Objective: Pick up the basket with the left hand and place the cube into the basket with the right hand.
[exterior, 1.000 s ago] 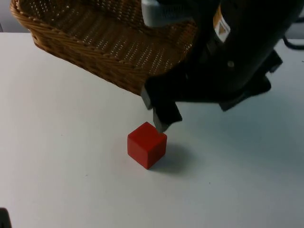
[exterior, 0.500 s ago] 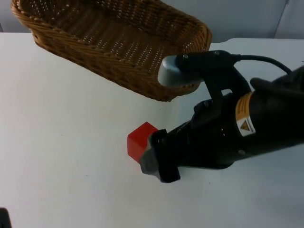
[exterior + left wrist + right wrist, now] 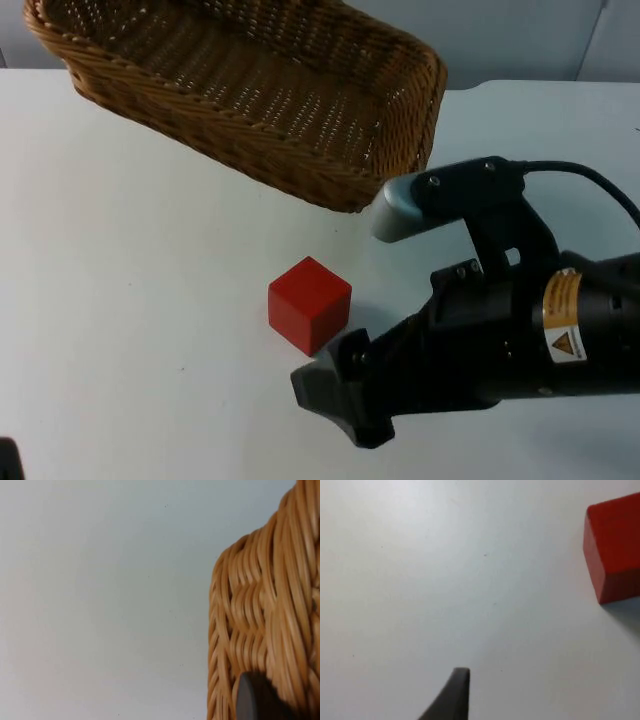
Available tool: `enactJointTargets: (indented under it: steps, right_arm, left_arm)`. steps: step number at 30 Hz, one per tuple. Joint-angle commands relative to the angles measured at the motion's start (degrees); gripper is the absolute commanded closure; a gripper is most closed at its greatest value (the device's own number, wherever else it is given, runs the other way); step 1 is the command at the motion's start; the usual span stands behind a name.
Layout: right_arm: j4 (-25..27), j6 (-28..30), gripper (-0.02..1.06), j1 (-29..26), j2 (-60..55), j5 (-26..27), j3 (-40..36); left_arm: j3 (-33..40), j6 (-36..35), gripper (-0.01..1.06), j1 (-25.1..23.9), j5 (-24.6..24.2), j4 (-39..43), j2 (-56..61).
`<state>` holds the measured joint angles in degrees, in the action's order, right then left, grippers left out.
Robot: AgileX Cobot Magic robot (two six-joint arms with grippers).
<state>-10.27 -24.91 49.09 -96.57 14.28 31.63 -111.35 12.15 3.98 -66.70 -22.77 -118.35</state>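
A red cube [image 3: 309, 304] rests on the white table [image 3: 130, 300], with nothing touching it. My right gripper [image 3: 335, 395] hangs just in front of the cube and slightly to its right, open and holding nothing. In the right wrist view one black fingertip [image 3: 454, 695] stands over bare table, well apart from the cube [image 3: 615, 550]. The woven wicker basket [image 3: 250, 90] sits tilted at the back left. In the left wrist view the basket's wall [image 3: 265, 605] is very close, and my left gripper's black fingertip [image 3: 254, 700] lies against it, shut on the rim.
The grey partition wall [image 3: 520, 35] rises behind the basket. The right arm's black body [image 3: 540, 340] covers the table's front right. Open white table lies left of the cube and in front of it.
The right arm has swung from above the basket's corner, down past the cube, to the near side; its gripper now sits in front of the cube. Basket and cube have stayed put.
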Motion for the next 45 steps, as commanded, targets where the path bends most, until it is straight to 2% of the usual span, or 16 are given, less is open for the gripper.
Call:
enactJointTargets:
  steps: [1, 6, 8, 9, 12, 13, 15, 19, 24, 32, 38, 45]
  right_arm:
    - [0.1, 1.0, 0.00, 0.0, 0.4, 0.5, -0.2]
    - [0.1, 1.4, 0.00, 0.0, 0.4, -1.9, 0.1]
    - [-0.2, 1.5, 0.00, 0.0, 0.6, -5.7, 1.7]
    - [-0.2, 1.5, 0.00, 0.0, 0.6, -5.7, 1.7]
    - [-0.3, 5.3, 0.00, 0.0, 1.6, -15.4, 5.7]
    - [-0.3, 5.3, 0.00, 0.0, 1.6, -15.4, 5.7]
    - [-0.3, 7.8, 0.00, 0.0, 1.9, -18.9, 8.3]
    - [-1.3, 10.3, 0.00, -0.6, 1.9, -19.2, 9.4]
    - [-1.9, 10.4, 0.00, -3.3, 1.9, -20.8, 9.4]
    - [-2.0, 10.4, 0.00, -6.3, 1.1, -15.0, 9.2]
    - [-1.9, 10.4, 0.00, -7.2, -5.0, -9.1, 9.2]
    - [-2.0, 13.7, 0.00, -7.8, -8.9, -2.0, 9.2]
  left_arm:
    - [-0.6, -0.1, 1.05, 0.1, 0.6, -1.9, 1.0]
    - [-0.6, -0.1, 1.05, 0.1, 0.6, -1.9, 1.0]
    - [-0.6, -0.1, 1.05, 0.1, 0.6, -1.9, 1.0]
    - [-0.6, -0.1, 1.05, 0.1, 0.6, -1.9, 1.0]
    - [-0.6, -0.1, 1.05, 0.1, 0.6, -1.9, 1.0]
    - [-0.6, -0.1, 1.05, 0.1, 0.6, -1.9, 1.0]
    - [-0.6, -0.1, 1.05, 0.1, 0.6, -1.9, 1.0]
    - [-0.6, -0.1, 1.05, 0.1, 0.6, -1.9, 1.0]
    - [-0.6, -0.1, 1.05, 0.1, 1.0, -1.9, 1.0]
    - [-0.6, -0.1, 1.05, 0.1, 2.9, -1.9, 1.0]
    - [-0.6, -0.1, 1.05, 0.1, 4.2, -1.9, 1.0]
    - [-0.6, -0.1, 1.05, 0.1, 4.3, -1.9, 1.0]
